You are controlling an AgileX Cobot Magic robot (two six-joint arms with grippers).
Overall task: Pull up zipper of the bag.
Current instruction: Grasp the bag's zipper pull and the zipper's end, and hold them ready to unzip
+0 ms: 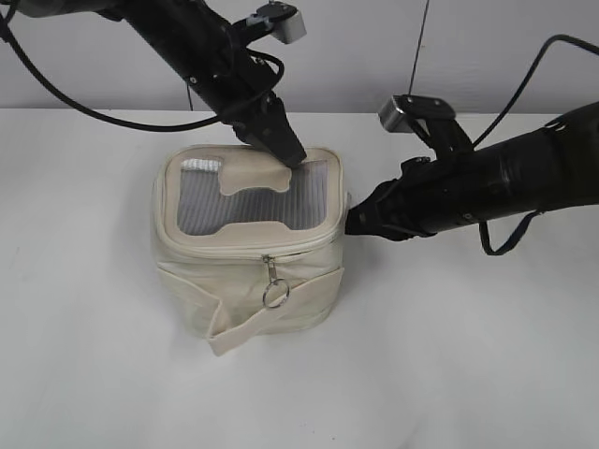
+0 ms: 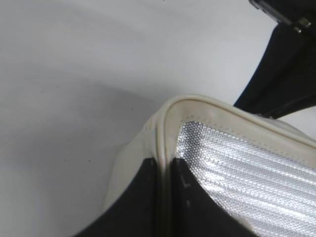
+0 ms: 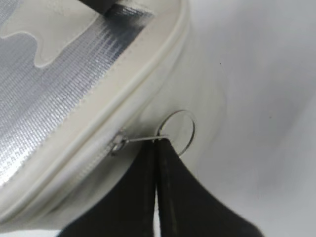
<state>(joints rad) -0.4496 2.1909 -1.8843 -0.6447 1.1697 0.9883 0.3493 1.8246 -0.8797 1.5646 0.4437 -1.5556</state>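
Right gripper (image 3: 157, 143) pinching ring pull (image 3: 178, 131), left gripper (image 2: 165, 165) clamped on bag (image 1: 245, 281) rim; white table (image 1: 468, 355).

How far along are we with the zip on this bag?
Done: left gripper is pinching the bag's back rim, steadying it; right gripper is shut on the side ring pull. In hand: that slider on the zipper. Left: the pull itself; a second ring pull hangs in front.

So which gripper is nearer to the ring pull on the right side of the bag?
Right. The right gripper has its jaws shut on that ring pull at the bag's right side. The left gripper clamps the top panel's far rim.
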